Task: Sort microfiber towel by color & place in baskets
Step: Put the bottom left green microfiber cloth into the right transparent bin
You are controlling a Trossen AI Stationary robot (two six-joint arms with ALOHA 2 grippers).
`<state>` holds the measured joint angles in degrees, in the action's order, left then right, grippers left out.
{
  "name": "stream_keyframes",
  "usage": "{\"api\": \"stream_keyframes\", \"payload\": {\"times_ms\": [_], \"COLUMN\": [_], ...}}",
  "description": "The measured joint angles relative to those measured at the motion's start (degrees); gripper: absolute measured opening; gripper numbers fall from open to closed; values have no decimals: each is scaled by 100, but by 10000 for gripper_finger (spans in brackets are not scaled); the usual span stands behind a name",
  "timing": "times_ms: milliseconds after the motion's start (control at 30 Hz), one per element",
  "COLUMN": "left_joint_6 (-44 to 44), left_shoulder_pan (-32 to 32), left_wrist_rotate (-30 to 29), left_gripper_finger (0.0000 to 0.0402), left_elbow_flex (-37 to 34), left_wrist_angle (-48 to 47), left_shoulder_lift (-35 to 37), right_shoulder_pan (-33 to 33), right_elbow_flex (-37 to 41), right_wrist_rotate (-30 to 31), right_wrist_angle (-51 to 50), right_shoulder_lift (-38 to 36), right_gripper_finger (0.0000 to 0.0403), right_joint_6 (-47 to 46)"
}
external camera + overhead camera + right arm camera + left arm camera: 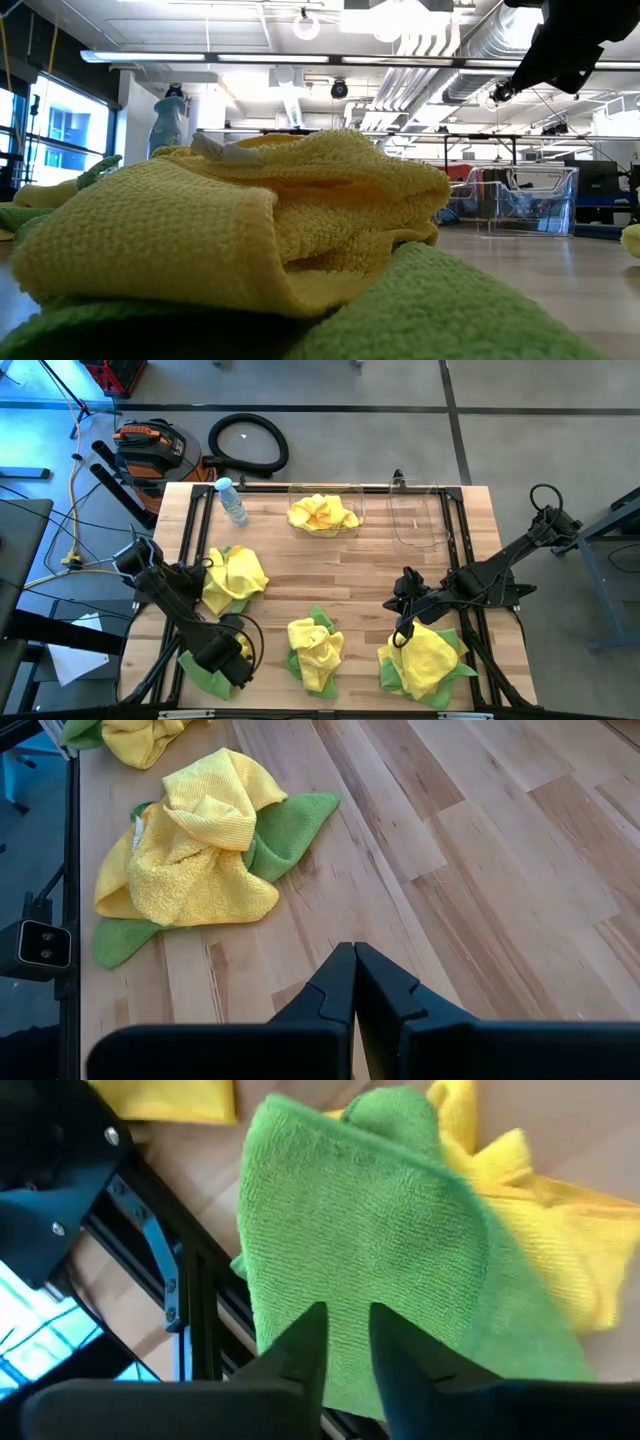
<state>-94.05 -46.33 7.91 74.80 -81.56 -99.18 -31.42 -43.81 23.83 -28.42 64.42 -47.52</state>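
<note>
Several piles of yellow and green microfiber towels lie on the wooden table. My left gripper (pixel 237 660) is near the near left corner, on a green towel (pixel 380 1230) that has a yellow one (pixel 560 1240) beside it. My right gripper (pixel 354 982) is shut and hangs over bare wood, just beyond a yellow-on-green pile (pixel 425 660). A middle pile (pixel 190 850) rests on the table near the near edge. Another yellow pile (pixel 235 578) lies at the left. At the far edge, the left clear basket (pixel 350 500) holds yellow towels (pixel 322 513). The right basket (pixel 420 515) holds nothing. My left gripper comes down on the green towel from above, and green cloth (pixel 347 1315) fills the narrow gap between its two fingers (pixel 305 1345). It is not pinched there; the fingers are apart. The towel lies spread below.
A clear water bottle with a blue cap (pixel 231 500) stands at the far left of the table. Black frame rails (pixel 455 530) run along the table's sides. Bare wood (pixel 350 575) shows in the middle, between the piles and the baskets.
</note>
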Motion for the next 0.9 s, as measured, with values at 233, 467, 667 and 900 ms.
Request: {"api": "stream_keyframes", "payload": {"times_ms": [233,467,667,900], "left_joint_6": [-46,-85,-35,148], "left_shoulder_pan": [-2,0,0,0], "left_wrist_rotate": [453,600,735,759], "left_gripper_finger": [135,91,10,1], "left_elbow_flex": [-801,-1137,-1101,-574], "left_wrist_angle": [1174,1360,1198,352], "left_shoulder_lift": [0,-9,-7,-4], "right_shoulder_pan": [0,0,0,-1], "right_elbow_flex": [0,0,0,0], "right_wrist_rotate": [0,0,1,2], "right_wrist_angle": [1,-1,-6,-7], "right_shoulder_lift": [0,0,0,0], "right_gripper_finger": [2,2,2,2], "right_joint_6": [2,4,85,150]}}
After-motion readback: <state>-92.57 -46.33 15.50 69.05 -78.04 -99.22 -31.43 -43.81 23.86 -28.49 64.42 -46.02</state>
